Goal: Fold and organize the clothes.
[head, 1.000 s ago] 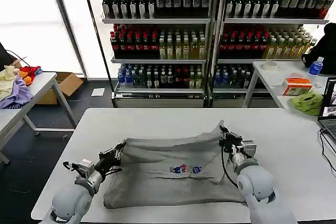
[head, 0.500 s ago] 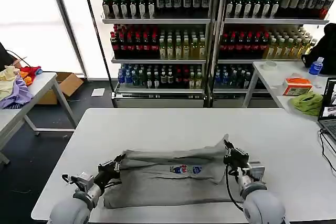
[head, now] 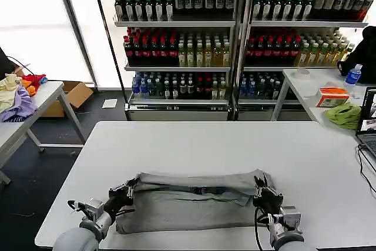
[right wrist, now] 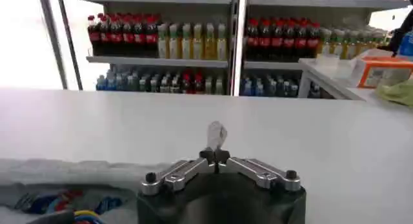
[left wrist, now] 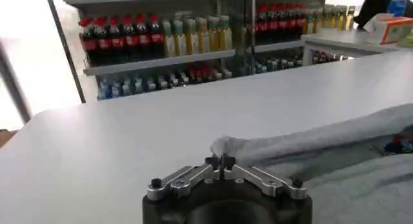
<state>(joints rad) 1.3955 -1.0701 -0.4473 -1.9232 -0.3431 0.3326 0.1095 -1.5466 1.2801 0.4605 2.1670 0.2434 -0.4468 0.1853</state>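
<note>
The grey shirt [head: 194, 199] lay near the table's [head: 235, 139] front edge, its far hem doubled toward the robot; the left gripper [head: 130, 188] and right gripper [head: 259, 190] were each pinched closed on a corner of that hem; the fold looked mid-way; next, probably, lowering the hem and letting go.

Both end effectors, left [head: 130, 187] and right [head: 258, 187], have drawn back toward 6 o'clock, dragging the grey shirt's [head: 194, 204] far edge over itself. The chest print [head: 204, 190] is now nearly hidden in the fold.
</note>
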